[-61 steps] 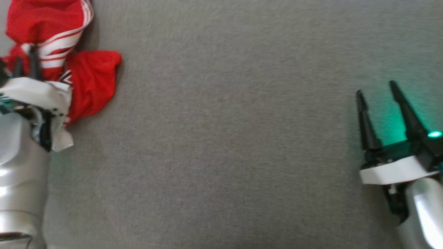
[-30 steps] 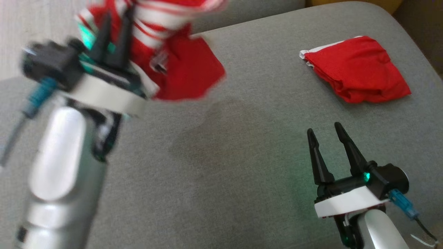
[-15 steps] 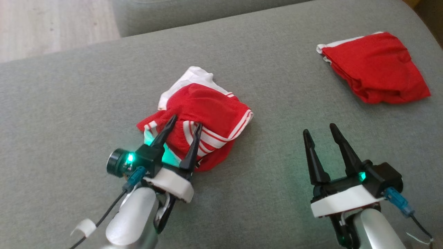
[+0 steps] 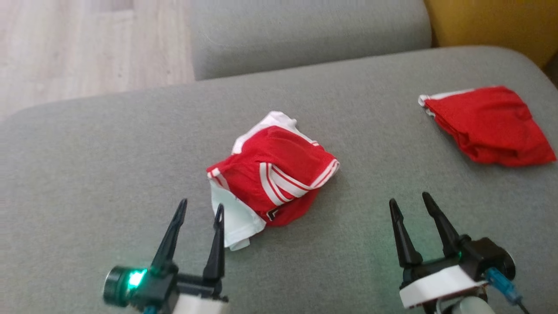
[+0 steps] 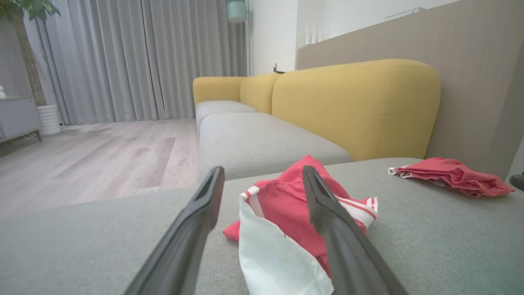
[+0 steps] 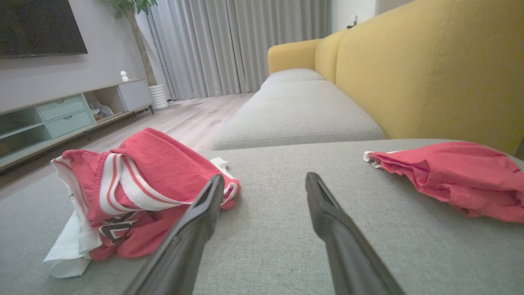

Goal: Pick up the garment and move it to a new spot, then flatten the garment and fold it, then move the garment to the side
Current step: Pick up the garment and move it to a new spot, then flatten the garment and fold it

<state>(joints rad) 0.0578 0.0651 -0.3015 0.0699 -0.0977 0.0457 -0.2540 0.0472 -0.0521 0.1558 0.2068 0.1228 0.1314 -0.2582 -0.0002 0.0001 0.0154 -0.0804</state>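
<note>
- my left tool [image 4: 201, 205] is open and empty, just short of the garment [image 4: 279, 170].
- it lies bunched on the cushion [image 4: 87, 174]; i'd pinch opposite edges and spread it flat.
- my right tool [image 4: 409, 198] is open, empty, off to its right.

Red and white stripes on grey: a garment [image 4: 279, 174] on a grey sofa cushion [image 4: 87, 174].

The garment is bright red with broad white bands, thin red lines running inside them, a white panel at its near edge and a dark print edged in white low on the red cloth. A second garment [image 4: 488, 126] is plain red with white trim. The sofa back [image 4: 492, 22] is mustard yellow, the floor [image 4: 87, 48] pale wood grain, the curtains [image 5: 143, 57] grey. The left gripper [image 4: 201, 204] and right gripper [image 4: 409, 198] have black fingers, white collars and green lights.
</note>
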